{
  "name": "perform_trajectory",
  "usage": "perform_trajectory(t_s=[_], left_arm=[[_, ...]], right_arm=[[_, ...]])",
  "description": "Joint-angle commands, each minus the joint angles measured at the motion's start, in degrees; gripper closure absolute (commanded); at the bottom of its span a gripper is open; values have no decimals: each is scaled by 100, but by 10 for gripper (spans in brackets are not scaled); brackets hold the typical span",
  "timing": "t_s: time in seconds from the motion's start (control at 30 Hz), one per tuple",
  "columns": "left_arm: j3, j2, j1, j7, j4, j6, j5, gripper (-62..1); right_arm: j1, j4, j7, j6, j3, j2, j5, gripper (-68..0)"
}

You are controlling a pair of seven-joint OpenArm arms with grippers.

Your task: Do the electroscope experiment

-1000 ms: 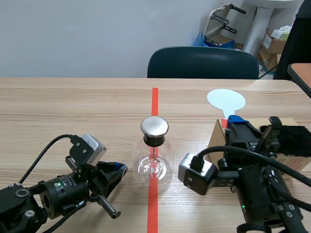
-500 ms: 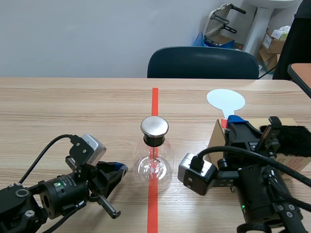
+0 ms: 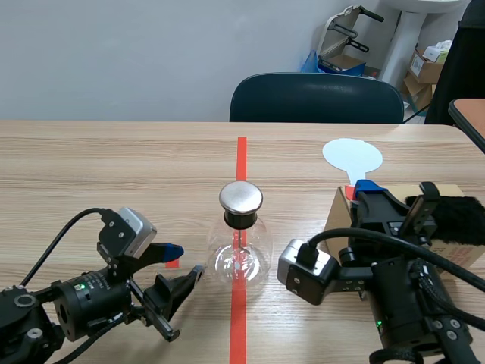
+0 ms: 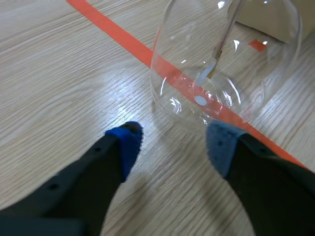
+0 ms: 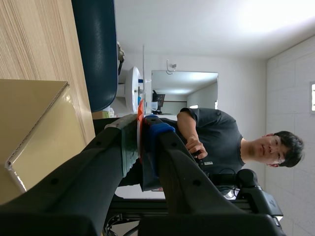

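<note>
Scene view: the electroscope, a clear round-bellied glass flask point(image 3: 241, 256) w/ a black stopper and flat shiny metal cap point(image 3: 241, 197), stands upright at table ctr on the orange-red tape line. The left gripper point(image 3: 182, 260) lies low just left of the flask's belly, fingers partly open, holding nothing and not touching the glass. The right gripper point(image 3: 364, 188) is right of the flask, fingers pinched on the orange stem of a thin paddle w/ a pale round disc point(image 3: 352, 157). The disc stands at the far end, beyond the fingertips. Behind that arm sit a tan cardboard box point(image 3: 338, 216) and a patch of black fur point(image 3: 459, 218). Left wrist view: left gripper point(image 4: 173, 142) partly open, flask point(image 4: 226, 59) dead ahead and a bit toward one finger, a gap btwn pads and glass, thin rod and leaf visible inside. Right wrist view: right gripper point(image 5: 142, 132) clamped on the paddle point(image 5: 140, 117), seen edge-on; box point(image 5: 34, 128) beside it. Key relation, prob.: the cap lies left of and nearer than the disc, so the right arm must swing the paddle in leftward. The paddle's long axis runs away from the robot, the flask's vertical.
</note>
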Motion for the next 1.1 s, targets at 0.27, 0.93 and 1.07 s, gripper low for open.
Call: perform_trajectory(t_s=[0.27,0.93,1.07], left_arm=[[-15,-861,11,-603,166,-1237,-693,-453],[-17,-3051,1740,-2507,1847,-1963,-896,-513],[-20,-3314,2050,-2903,2020,-1515,-901,-513]], right_arm=[[35,48,90,-413,55,28,0,-15],[-2227,1357,2520,-1101,2218,31,1141,-15],[-2450,1357,3484,-1101,2881,26,1998,-15]])
